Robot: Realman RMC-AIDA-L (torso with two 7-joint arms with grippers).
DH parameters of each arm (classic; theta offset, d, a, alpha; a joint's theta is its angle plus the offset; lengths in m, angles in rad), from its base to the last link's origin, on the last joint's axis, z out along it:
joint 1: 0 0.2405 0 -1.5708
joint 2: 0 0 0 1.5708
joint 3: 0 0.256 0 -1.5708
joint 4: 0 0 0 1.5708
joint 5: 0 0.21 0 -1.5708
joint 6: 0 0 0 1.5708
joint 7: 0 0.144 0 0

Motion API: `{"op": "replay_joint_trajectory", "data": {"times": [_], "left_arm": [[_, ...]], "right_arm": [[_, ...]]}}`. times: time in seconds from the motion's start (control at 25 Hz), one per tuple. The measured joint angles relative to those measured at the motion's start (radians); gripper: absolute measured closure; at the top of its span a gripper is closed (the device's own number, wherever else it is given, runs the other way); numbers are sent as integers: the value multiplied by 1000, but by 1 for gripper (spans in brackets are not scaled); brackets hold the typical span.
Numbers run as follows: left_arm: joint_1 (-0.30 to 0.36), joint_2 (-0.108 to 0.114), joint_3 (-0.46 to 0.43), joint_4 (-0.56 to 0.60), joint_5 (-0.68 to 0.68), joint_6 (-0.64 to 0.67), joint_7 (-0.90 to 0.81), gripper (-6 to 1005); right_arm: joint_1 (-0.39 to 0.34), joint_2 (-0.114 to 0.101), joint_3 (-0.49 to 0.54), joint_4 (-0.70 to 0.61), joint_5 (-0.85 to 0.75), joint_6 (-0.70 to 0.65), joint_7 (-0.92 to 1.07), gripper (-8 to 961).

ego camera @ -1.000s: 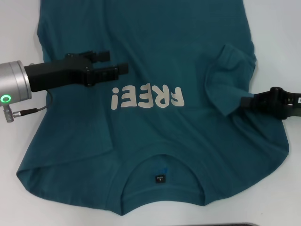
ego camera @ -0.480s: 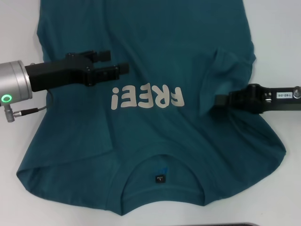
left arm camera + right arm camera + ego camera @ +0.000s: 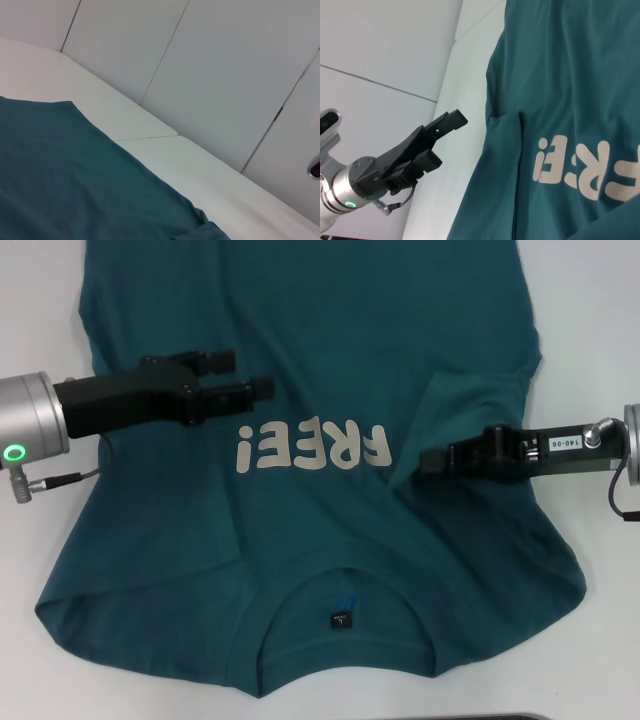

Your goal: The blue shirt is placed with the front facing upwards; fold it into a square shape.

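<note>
The blue shirt (image 3: 330, 540) lies spread on the white table (image 3: 590, 330), front up, a soft dark teal knit with shallow wrinkles. Its curved neckline, with a small black label (image 3: 341, 620) inside, is at the near edge, and the body runs away to the far side. Cream block lettering "FREE!" (image 3: 313, 447) crosses the chest, matte and flat against the cloth. On the left, the side of the shirt is turned in over the body, leaving a straight fold line beside the lettering and a broad flap near the near-left corner. On the right, the sleeve and side are gathered inward into a raised, creased peak of fabric.

The right gripper (image 3: 428, 462), a black angular tool on a silver cylindrical wrist, reaches in from the right just beside the end of the lettering, its tip at that bunched fold; whether it pinches the cloth or not, I cannot tell. The left gripper (image 3: 248, 377) comes in from the left over the folded side, far of the lettering, its two black fingers (image 3: 451, 120) parted and clasping nothing. A green ring light glows on its silver wrist (image 3: 25, 430).
</note>
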Motion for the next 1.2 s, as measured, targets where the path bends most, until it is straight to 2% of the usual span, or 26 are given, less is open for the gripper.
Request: {"op": "replay_joint_trajectory", "data": {"times": [0.36,0.6,0.84,1.04,1.2], "left_arm": [[-2,-2,0,0,-1,3,-1,160],[-8,-4,0,0,-2,3,-1,159],[-9,-5,0,0,-6,4,-3,158],[-13,-10,0,0,-8,5,-3,158],[-12,-13,0,0,-8,4,-4,158]], "right_arm": [[-26,-23,-19,2,-2,-42,-9,889],[-35,-39,6,-5,5,-113,-33,667],[-48,-55,73,-6,12,-118,-98,394],[-66,-59,152,-5,115,-118,-242,213],[-88,-53,172,2,199,-90,-389,196]]}}
